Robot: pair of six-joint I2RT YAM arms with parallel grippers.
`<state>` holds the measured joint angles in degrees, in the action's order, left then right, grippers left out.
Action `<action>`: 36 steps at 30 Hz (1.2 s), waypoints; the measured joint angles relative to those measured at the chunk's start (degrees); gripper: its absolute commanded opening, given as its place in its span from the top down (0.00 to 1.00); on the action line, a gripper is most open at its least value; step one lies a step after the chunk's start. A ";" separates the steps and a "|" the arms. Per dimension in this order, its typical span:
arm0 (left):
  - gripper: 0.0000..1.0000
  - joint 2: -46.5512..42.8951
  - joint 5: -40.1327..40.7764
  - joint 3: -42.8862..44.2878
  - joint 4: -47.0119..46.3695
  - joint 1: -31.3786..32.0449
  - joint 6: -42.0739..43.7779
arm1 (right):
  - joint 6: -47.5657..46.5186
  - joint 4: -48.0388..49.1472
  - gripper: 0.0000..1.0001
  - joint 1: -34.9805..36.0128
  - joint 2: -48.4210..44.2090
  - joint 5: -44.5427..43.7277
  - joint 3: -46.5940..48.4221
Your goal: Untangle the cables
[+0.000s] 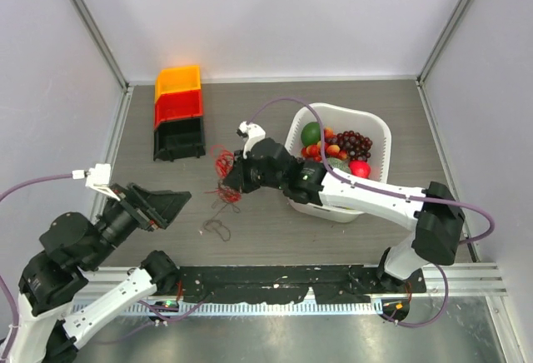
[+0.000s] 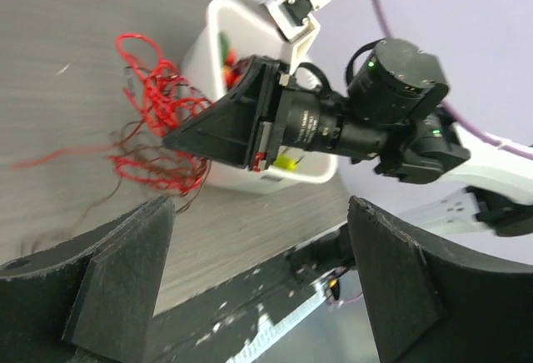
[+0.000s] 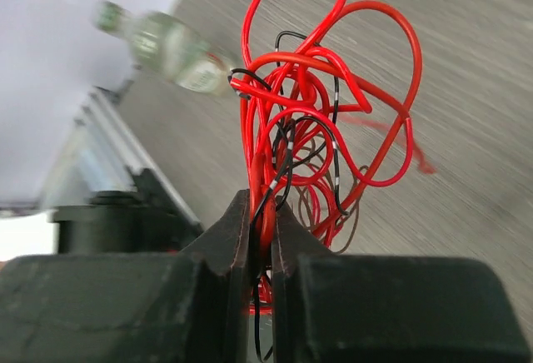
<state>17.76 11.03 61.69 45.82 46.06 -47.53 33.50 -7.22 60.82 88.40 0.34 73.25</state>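
Note:
The cables are a small tangle of thin red wires with dark and brownish strands, lifted off the table left of the white basket. Loose brown ends trail down onto the table. My right gripper is shut on the cables; in the right wrist view its jaws pinch red and black strands, and the loops stand up above them. My left gripper hangs open to the left, apart from the tangle. In the left wrist view its fingers hold nothing, and the cables hang ahead of them.
A white basket of fruit stands right of the tangle, under the right arm. Stacked orange, red and black bins sit at the back left. A black rail runs along the near edge. Grey walls close in the table.

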 measured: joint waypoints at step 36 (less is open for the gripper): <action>0.32 25.66 -6.27 -27.17 -10.19 0.00 -3.63 | 1.14 -6.71 0.59 1.64 -1.90 -11.30 -13.05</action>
<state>43.42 4.75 34.52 35.64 46.06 -51.16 34.63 -13.93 62.46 86.50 -10.96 60.20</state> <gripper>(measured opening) 0.702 0.420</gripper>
